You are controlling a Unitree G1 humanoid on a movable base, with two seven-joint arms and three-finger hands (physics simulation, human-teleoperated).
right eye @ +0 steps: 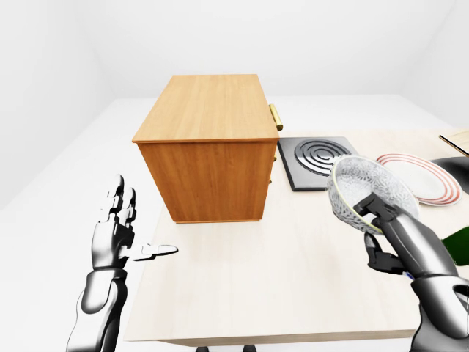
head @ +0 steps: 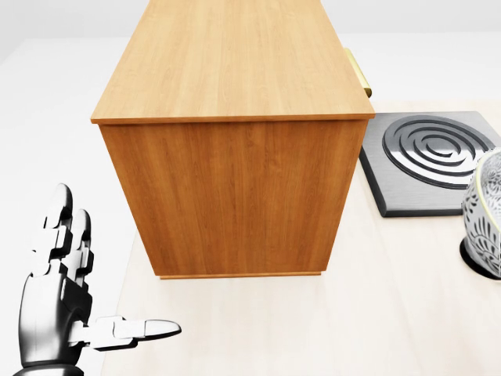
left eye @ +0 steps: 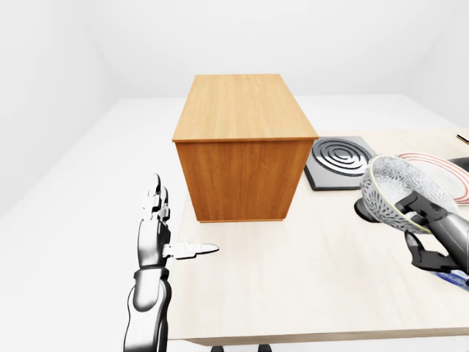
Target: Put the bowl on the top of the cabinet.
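Simulated kitchen mockup, not a real room: blank white walls and floor, flat render shading. Kitchen cues sit on a light wood table (left eye: pixel 293 279): a wooden cabinet (left eye: pixel 238 147) with brass handles (right eye: pixel 275 117), a dark square hob plate with concentric coil rings (left eye: pixel 339 158), and a white plate with a red rim (right eye: pixel 412 176).

In my head view the bowl (head: pixel 485 219) is cut by the right edge, only its left side showing. In the right-eye view the fingers (right eye: pixel 375 210) cover part of its rim, and the plate (right eye: pixel 418 176) sits partly behind it.
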